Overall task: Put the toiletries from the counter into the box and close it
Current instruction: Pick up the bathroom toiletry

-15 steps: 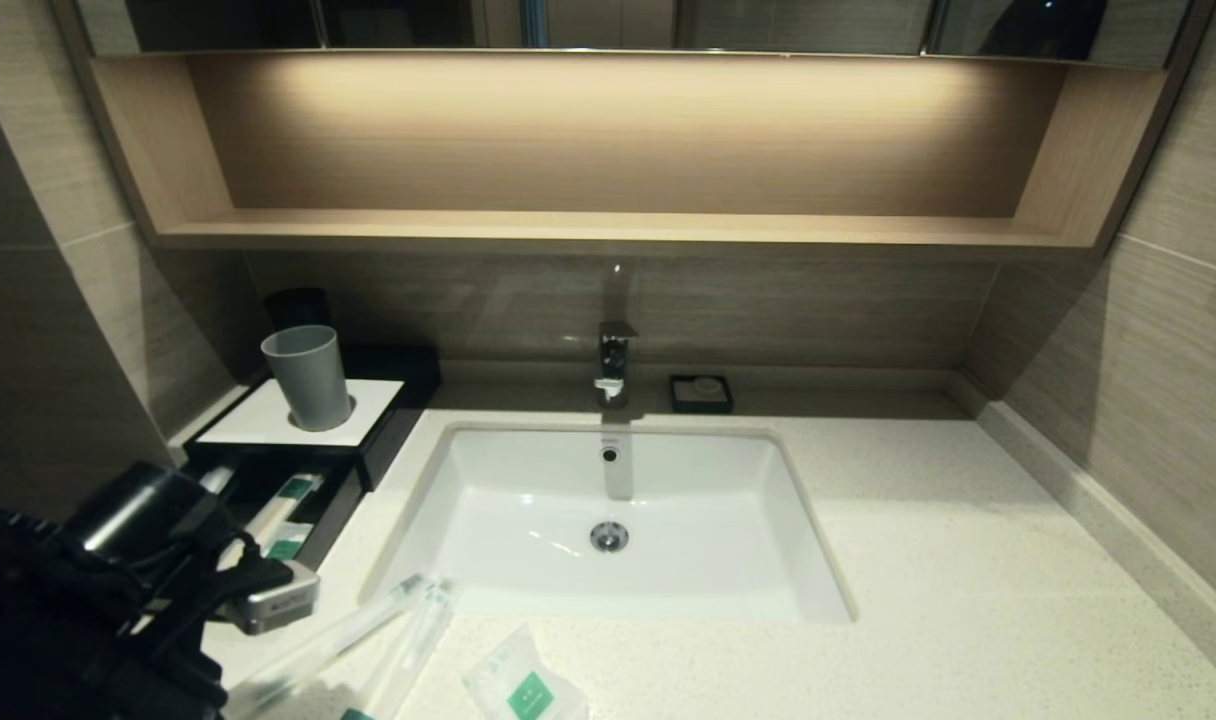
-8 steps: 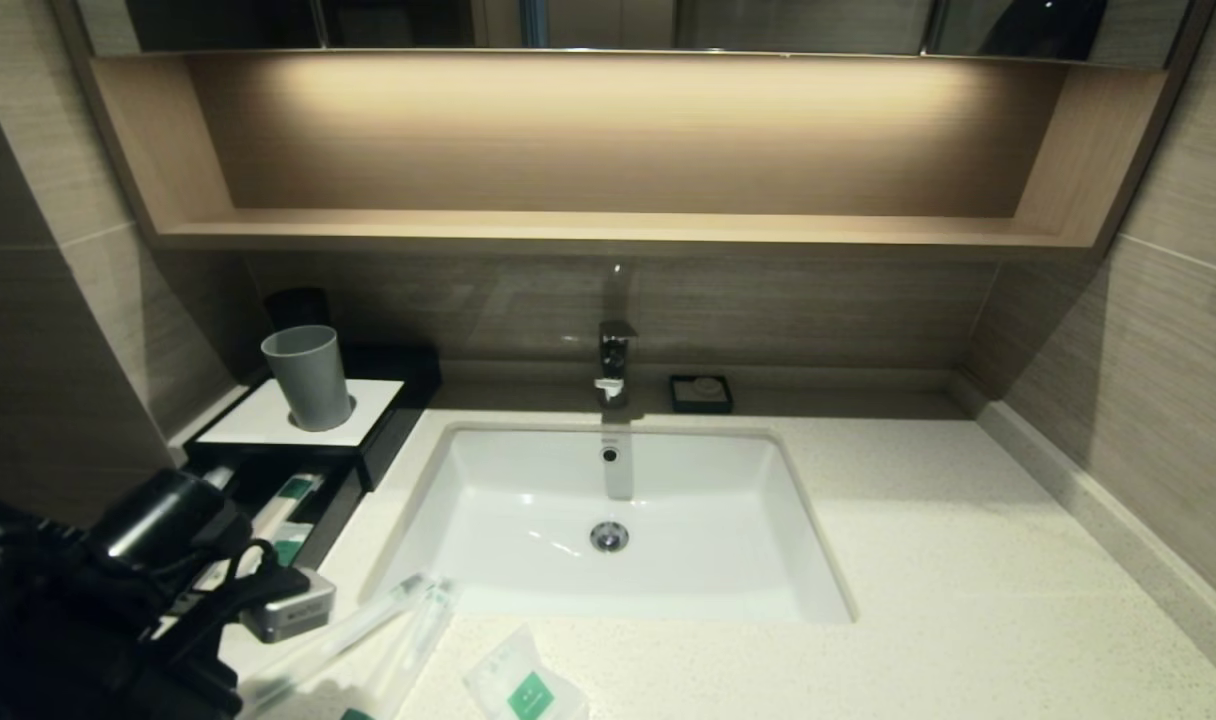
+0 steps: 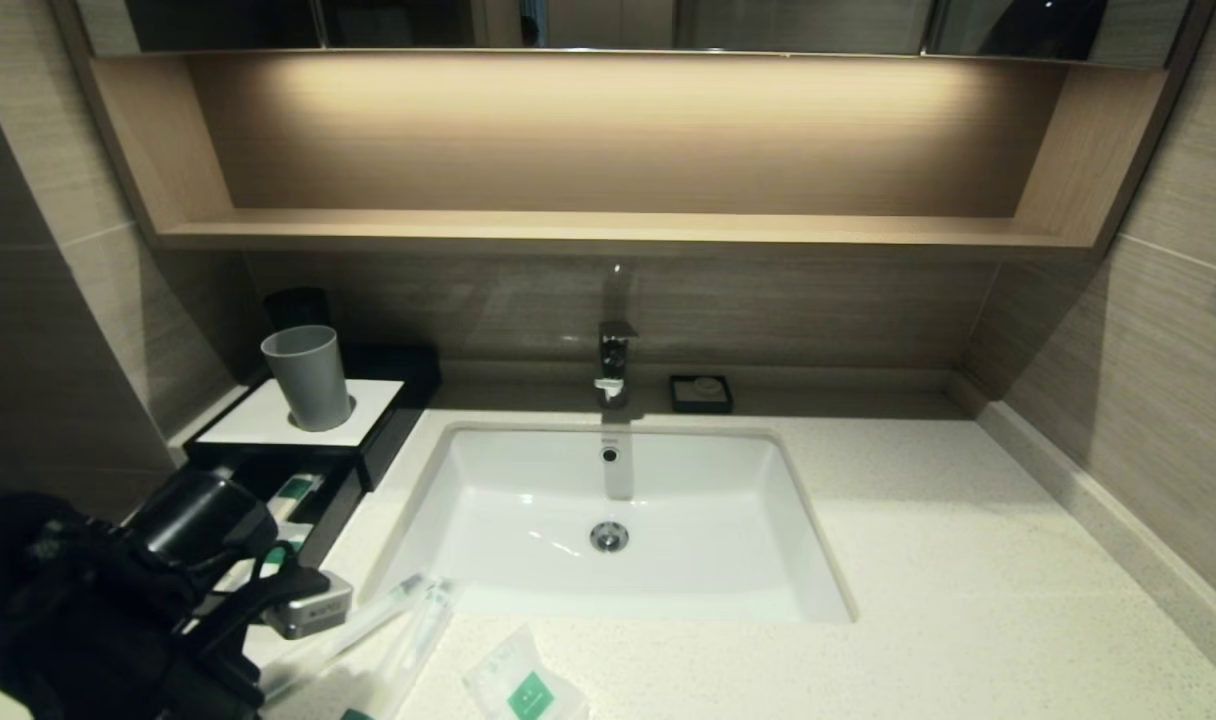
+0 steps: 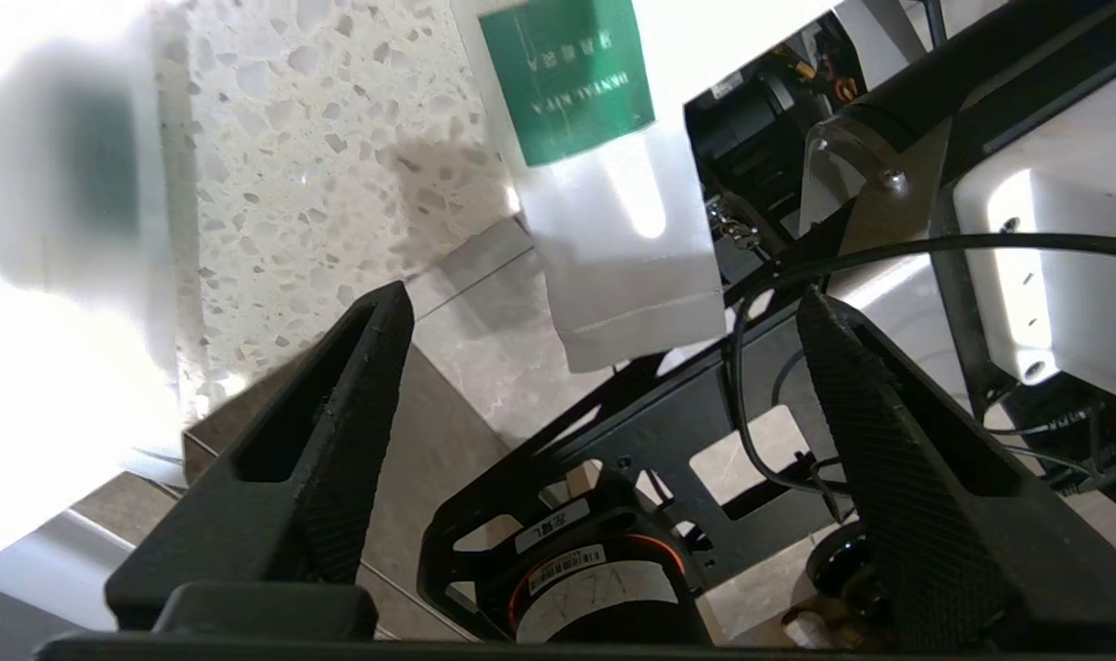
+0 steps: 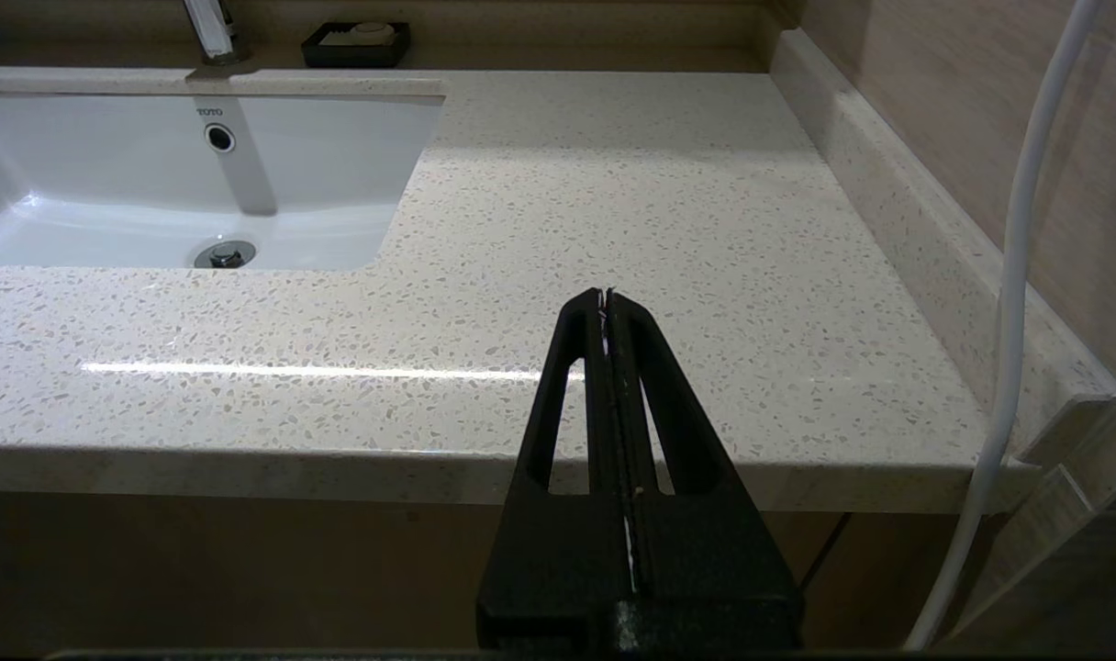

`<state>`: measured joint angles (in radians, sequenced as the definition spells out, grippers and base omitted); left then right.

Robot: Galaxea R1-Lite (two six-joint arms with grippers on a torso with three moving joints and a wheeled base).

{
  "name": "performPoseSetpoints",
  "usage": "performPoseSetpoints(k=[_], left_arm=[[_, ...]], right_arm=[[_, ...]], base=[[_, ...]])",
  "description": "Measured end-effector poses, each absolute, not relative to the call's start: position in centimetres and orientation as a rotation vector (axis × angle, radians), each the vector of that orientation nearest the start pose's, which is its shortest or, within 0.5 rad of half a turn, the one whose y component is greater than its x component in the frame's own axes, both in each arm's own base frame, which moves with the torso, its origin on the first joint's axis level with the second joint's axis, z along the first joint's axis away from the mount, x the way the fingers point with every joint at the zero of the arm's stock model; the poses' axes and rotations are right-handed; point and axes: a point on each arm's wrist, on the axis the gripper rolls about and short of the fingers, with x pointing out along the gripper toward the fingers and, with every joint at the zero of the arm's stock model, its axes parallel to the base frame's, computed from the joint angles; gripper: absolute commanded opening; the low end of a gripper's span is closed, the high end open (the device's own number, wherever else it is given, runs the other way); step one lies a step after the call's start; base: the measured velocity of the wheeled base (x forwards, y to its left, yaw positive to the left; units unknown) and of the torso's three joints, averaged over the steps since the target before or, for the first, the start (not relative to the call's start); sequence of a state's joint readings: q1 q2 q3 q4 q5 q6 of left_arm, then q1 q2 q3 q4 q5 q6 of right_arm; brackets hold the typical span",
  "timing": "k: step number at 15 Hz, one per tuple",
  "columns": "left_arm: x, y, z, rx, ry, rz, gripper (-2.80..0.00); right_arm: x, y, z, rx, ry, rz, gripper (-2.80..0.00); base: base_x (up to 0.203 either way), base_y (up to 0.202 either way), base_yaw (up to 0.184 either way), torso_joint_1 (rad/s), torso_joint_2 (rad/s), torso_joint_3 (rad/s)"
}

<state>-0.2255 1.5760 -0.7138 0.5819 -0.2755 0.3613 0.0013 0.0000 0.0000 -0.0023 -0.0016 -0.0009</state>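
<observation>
A: Why is the left gripper spread wide with nothing in it?
B: I'd say it's readying for one of the two sticks, which overhangs the bench edge.
A: And the box?
B: Its drawer is pulled out, with some packets already inside.
A: The right gripper?
B: Closed on nothing, parked off the bench's front edge.

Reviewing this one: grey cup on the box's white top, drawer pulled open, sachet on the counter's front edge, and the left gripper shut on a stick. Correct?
Not quite. The left gripper is open, holding nothing; the left wrist view shows it. The grey cup does stand on the box, whose drawer is open, and the sachet lies at the counter front.
</observation>
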Motion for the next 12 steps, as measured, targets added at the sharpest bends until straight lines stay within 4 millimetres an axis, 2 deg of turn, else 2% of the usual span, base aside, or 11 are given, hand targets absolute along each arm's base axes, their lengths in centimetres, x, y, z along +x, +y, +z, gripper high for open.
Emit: performPoseSetpoints(k=[12], left_arm=[[18.53, -5.18, 11.27, 0.333, 1.293, -0.622, 0.00]], right_arm=[[-2.28, -0.01, 7.57, -0.001, -0.002, 0.000, -2.80]], base=[[0.000, 0.000, 0.000, 0.000, 0.00, 0.000]])
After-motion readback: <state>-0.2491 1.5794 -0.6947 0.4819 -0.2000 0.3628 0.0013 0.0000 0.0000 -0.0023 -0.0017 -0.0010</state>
